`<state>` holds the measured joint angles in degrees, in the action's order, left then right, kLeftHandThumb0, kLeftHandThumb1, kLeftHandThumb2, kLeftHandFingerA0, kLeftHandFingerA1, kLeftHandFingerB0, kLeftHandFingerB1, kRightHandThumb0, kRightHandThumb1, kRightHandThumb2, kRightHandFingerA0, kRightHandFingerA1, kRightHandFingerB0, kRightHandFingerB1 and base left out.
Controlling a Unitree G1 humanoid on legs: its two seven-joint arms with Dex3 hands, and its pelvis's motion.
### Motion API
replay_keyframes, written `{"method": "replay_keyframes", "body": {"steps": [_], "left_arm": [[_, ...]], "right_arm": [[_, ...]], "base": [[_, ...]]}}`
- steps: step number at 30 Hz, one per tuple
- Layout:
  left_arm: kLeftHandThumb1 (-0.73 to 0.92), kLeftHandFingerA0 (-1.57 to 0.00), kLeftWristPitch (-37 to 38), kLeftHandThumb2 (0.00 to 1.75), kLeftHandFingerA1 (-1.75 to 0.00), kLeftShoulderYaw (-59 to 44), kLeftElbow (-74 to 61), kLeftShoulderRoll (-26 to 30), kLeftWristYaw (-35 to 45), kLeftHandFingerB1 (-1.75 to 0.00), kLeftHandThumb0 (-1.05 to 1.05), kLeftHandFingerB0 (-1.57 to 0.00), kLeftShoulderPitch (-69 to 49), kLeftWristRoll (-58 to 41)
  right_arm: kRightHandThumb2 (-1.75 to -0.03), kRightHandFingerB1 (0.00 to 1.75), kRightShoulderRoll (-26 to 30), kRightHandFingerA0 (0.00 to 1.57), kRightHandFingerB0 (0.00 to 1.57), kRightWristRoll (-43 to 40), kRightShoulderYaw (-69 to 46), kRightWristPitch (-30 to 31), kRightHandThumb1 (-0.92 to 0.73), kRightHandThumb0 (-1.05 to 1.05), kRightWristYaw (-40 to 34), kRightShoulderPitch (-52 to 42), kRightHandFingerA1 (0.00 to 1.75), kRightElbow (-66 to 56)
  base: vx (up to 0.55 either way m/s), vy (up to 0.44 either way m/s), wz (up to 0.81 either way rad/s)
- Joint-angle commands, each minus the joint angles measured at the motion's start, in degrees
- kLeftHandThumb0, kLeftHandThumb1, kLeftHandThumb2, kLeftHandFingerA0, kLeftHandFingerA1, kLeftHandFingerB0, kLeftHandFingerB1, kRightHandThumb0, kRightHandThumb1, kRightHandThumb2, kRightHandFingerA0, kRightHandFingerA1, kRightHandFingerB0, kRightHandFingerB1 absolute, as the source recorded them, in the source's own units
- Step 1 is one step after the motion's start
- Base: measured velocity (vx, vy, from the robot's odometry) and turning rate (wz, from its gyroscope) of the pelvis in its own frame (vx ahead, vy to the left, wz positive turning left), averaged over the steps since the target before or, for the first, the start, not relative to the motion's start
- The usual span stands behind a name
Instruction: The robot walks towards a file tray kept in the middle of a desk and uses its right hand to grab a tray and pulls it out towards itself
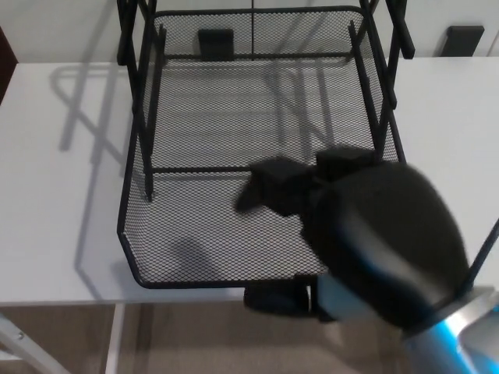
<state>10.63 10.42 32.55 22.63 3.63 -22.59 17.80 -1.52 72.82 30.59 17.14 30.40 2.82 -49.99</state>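
Observation:
The black wire-mesh file tray (195, 234) is drawn out of its black rack (140, 93) in the middle of the white desk (54, 195), with its front rim close to the desk's near edge. My right hand (351, 226) shows large and blurred above the tray's front right corner. Its two fingers (273, 191) point left over the mesh, and the thumb (273, 300) hangs in front of the front rim. The fingers and thumb stand wide apart with nothing clamped between them. The hand hides the tray's right front corner. My left hand does not show.
Two small black blocks (216, 40) (464, 39) sit at the back of the desk by the wall. The rack's upright bars (382, 101) flank the tray. Below the desk's front edge lie the floor and a desk leg (117, 335).

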Motion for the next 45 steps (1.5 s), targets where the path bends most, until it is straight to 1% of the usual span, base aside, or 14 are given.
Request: {"method": "replay_keyframes", "body": {"steps": [1,8,9,13,16,21,26,33,34,35,36,41,44,45], "left_arm": [[0.36,-0.38,-0.5,0.83,-0.62,0.1,1.6,1.6,0.7,-0.47,-0.21,-0.07,0.2,0.7],[0.37,-0.36,-1.6,0.84,-0.61,0.2,0.1,2.3,1.9,-0.47,-0.21,-0.06,-0.1,0.8],[0.37,-0.37,-1.5,0.83,-0.62,0.1,0.3,2.4,1.8,-0.47,-0.22,-0.07,0.0,0.8],[0.37,-0.37,-1.6,0.83,-0.61,0.3,0.9,2.4,1.8,-0.47,-0.21,-0.07,0.5,1.0],[0.36,-0.38,-1.5,0.83,-0.62,0.3,0.4,2.5,2.0,-0.47,-0.21,-0.07,0.2,1.0],[0.36,-0.38,-1.7,0.83,-0.62,0.2,0.7,2.6,2.2,-0.47,-0.20,-0.07,1.0,0.9],[0.50,-0.40,-2.4,0.61,-0.53,0.3,0.8,3.1,2.8,-0.36,-0.32,-0.15,1.8,1.2],[0.50,-0.41,-2.0,0.61,-0.52,0.2,1.2,3.0,2.8,-0.36,-0.31,-0.15,1.2,0.9],[0.50,-0.40,-2.0,0.61,-0.52,0.3,1.2,3.2,2.9,-0.36,-0.32,-0.15,1.2,0.9],[0.50,-0.41,-2.0,0.62,-0.53,0.2,1.0,3.2,2.9,-0.36,-0.32,-0.15,1.1,0.9],[0.50,-0.41,-2.0,0.62,-0.53,0.2,0.5,3.3,3.0,-0.37,-0.32,-0.15,0.8,0.8],[0.36,-0.36,-2.0,0.83,-0.61,0.2,1.9,2.3,2.7,-0.47,-0.22,-0.06,2.1,0.6],[0.37,-0.36,-1.7,0.83,-0.61,0.1,2.5,2.2,2.5,-0.47,-0.21,-0.06,2.2,0.4],[0.37,-0.36,-1.7,0.84,-0.61,0.2,2.8,2.3,2.5,-0.47,-0.22,-0.06,2.6,0.5]], "right_arm": [[-1.05,1.37,-5.5,1.54,1.57,-52.1,-36.9,6.7,-0.63,-1.05,16.8,21.6,1.45,-10.0],[-0.88,1.01,3.1,1.57,1.57,-74.3,-55.9,20.2,-0.58,-1.05,17.5,28.6,1.21,-10.0],[-0.96,1.30,1.4,1.47,1.54,-75.6,-55.6,18.9,-0.23,-0.42,14.6,27.5,1.31,-10.0],[-0.67,1.11,6.0,1.57,1.57,-74.5,-60.2,16.8,-0.87,-1.03,15.9,27.8,1.28,-10.0],[-1.13,1.16,14.6,1.57,1.57,-63.7,-69.4,35.0,-0.64,-1.05,33.9,38.4,1.40,-10.0],[-0.61,0.70,29.0,1.57,1.34,-65.4,-86.1,58.0,-0.63,-1.05,53.7,51.2,1.12,-1.0],[-1.01,0.78,48.9,1.53,1.22,-66.5,-92.9,72.1,-0.58,-1.05,59.4,57.3,1.10,22.0],[-0.63,1.01,62.6,1.57,1.57,-66.4,-102.4,61.8,-0.78,-0.99,57.5,47.3,1.17,45.0],[-1.07,1.04,63.0,1.57,1.57,-65.6,-103.8,62.1,-0.61,-0.99,57.3,45.1,1.30,45.8],[-0.66,1.13,62.8,1.57,1.57,-64.2,-104.1,62.0,-0.84,-1.05,56.9,42.9,1.33,44.1],[-1.22,1.37,60.8,1.57,1.57,-60.5,-105.5,57.0,-0.71,-1.04,55.2,36.5,1.58,38.6],[-1.08,1.46,49.9,1.57,1.57,-59.5,-112.4,35.4,-0.25,-0.49,56.4,8.2,1.62,35.4],[-1.07,1.37,45.5,1.57,1.06,-62.7,-110.6,30.4,-0.18,-0.27,58.7,-1.1,1.60,36.7],[-0.86,1.31,41.8,1.57,1.57,-64.7,-107.9,23.4,-0.26,-0.39,58.7,-6.0,1.54,36.9]], "base": [[0.00,0.000,0.00],[0.00,0.000,0.00],[0.00,0.000,0.00],[0.00,0.000,0.00],[0.00,0.000,0.00],[0.00,0.000,0.00],[0.00,0.000,0.00],[0.00,0.000,0.00],[0.00,0.000,0.00],[0.00,0.000,0.00],[0.00,0.000,0.00],[0.00,0.000,0.00],[0.00,0.000,0.00],[0.00,0.000,0.00]]}}
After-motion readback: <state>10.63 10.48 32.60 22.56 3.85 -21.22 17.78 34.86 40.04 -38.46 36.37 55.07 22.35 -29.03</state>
